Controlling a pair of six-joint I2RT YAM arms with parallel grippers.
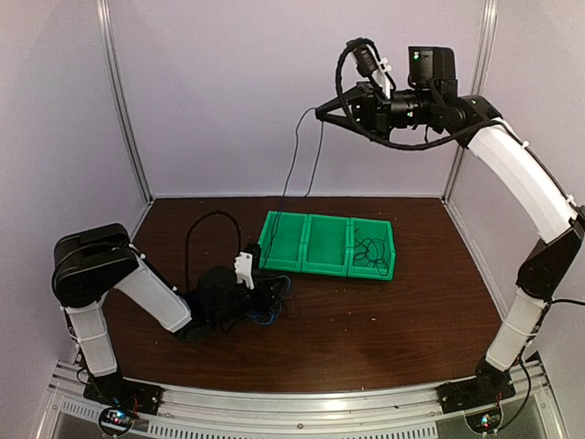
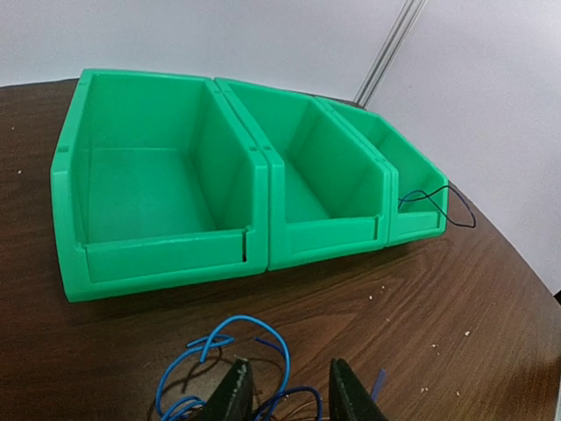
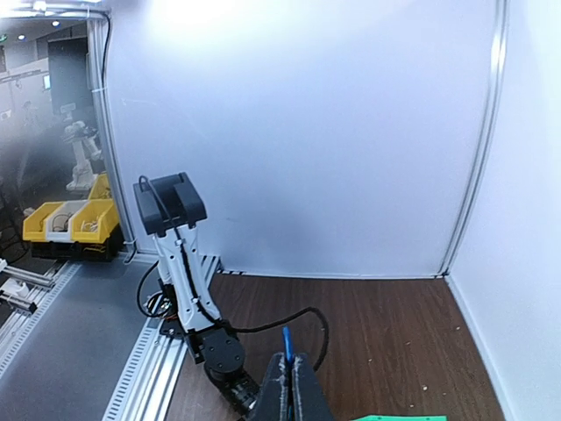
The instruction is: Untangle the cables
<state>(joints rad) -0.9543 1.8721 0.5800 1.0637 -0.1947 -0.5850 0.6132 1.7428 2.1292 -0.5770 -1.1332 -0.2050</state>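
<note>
The cables lie in a bunch on the brown table, in front of the green bins. My left gripper is down on the bunch. In the left wrist view its jaws have narrowed around blue wires, with a gap still showing between the fingers. My right gripper is raised high near the back wall, and a thin dark cable hangs from it. In the right wrist view it is shut on a blue cable.
Three joined green bins sit mid-table. The right one holds a coiled black cable, and a loop hangs over its front. Metal posts and white walls enclose the table. Small crumbs lie on the wood.
</note>
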